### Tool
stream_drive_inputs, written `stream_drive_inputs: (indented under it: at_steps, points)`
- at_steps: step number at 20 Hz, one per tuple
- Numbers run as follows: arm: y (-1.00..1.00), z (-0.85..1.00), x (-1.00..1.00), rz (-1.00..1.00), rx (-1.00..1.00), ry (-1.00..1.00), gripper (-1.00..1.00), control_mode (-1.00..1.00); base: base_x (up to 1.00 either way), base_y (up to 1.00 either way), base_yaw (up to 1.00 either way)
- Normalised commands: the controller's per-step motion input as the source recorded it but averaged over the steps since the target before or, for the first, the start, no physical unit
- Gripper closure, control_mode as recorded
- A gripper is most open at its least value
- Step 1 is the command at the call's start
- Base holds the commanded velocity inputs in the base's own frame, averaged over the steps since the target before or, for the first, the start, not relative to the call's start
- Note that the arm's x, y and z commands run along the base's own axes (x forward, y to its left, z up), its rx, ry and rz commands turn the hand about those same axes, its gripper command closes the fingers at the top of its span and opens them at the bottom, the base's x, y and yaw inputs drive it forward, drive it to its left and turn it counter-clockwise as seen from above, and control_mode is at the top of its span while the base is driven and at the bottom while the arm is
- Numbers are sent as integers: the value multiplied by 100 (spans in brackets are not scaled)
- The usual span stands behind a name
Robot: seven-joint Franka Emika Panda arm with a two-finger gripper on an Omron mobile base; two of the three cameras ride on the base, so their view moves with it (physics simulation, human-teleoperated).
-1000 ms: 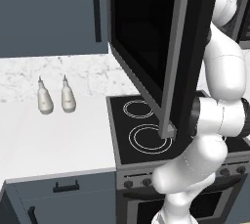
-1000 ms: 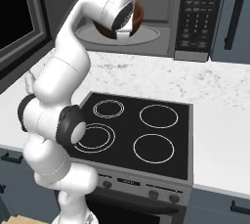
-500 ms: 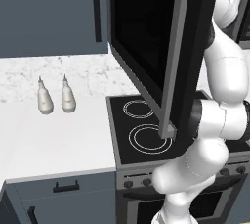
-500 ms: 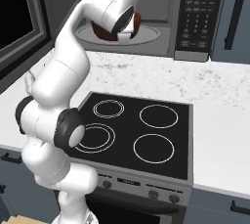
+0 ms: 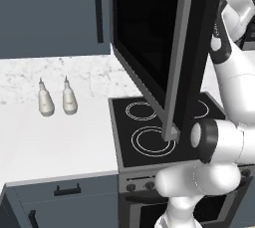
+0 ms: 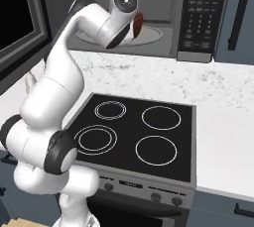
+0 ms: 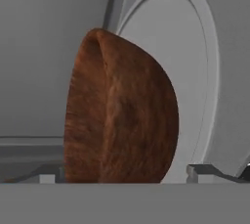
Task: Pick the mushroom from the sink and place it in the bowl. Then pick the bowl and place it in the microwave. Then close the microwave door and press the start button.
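Bowl (image 7: 119,115) sits free of the tool's (image 6: 133,27) clasp inside the microwave (image 6: 149,13), on its turntable (image 7: 195,71), door (image 5: 164,48) swung wide for entry.

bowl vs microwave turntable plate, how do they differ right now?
The bowl is reddish-brown with a wood-like grain; the turntable plate is plain pale grey. The bowl is deep and rounded; the plate is a flat disc with a thin raised rim. The plate is wider than the bowl. Both are round and sit inside the microwave cavity.
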Motion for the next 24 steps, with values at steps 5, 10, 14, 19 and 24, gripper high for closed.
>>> stream_drive_inputs:
  at_steps: [5, 10, 14, 19, 24]
  points:
    - [0, 0, -82, 0, 0, -16, -100, -100, 0, 0, 0]
    - [-1, -3, -98, 0, 0, -4, -100, -100, 0, 0, 0]
    - [-12, -22, -64, 0, 0, 0, -100, -100, 0, 0, 0]
    - [-3, -26, 0, 0, -14, 3, -100, -100, 0, 0, 0]
    - [-6, -3, 0, -12, -28, 10, -100, -100, 0, 0, 0]
